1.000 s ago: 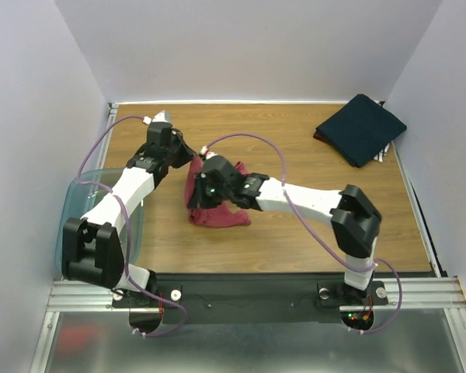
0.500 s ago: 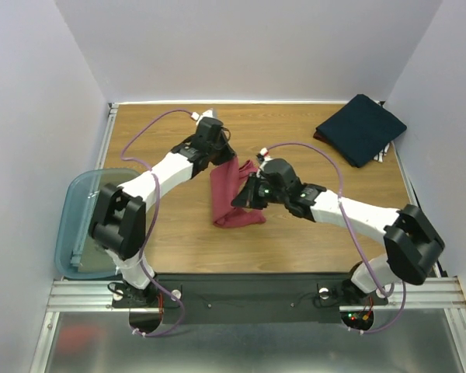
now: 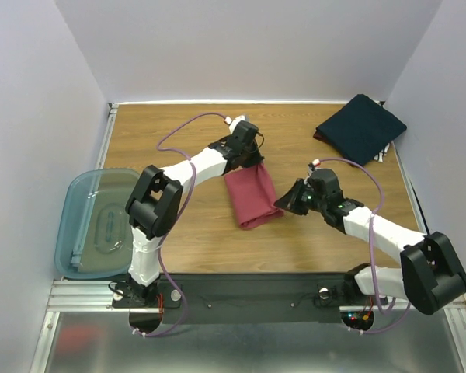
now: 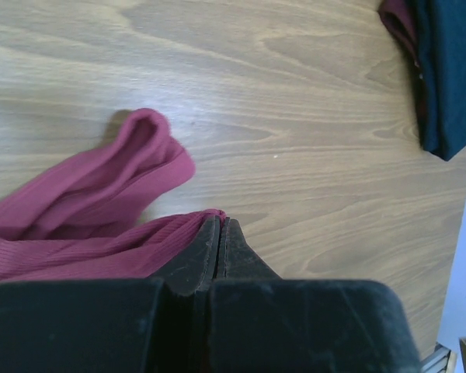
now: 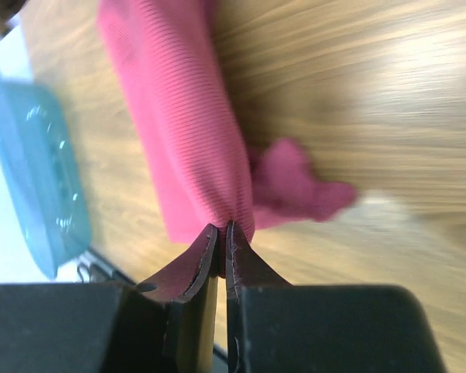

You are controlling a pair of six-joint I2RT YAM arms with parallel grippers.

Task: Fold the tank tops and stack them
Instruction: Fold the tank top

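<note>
Left gripper [image 4: 220, 231] and right gripper [image 5: 222, 233] are each pinching an end of the red top [image 3: 252, 200], jaws pressed onto the cloth. It's stretching over the middle of the table [image 3: 179, 233] — navy top [image 3: 361, 128] is lying folded at the far right. Edges want keeping taut and level while laying it flat — no bunching.

1. Top camera: fixed high at the near side, looking down on the whole table [image 3: 210, 241].
2. Left wrist camera: close over the table, facing past the left gripper [image 4: 220, 233] toward the navy top [image 4: 450, 70].
3. Right wrist camera: close, facing past the right gripper [image 5: 221, 233] toward the bin [image 5: 39, 179].
4. All views share the red top [image 3: 252, 200].
</note>
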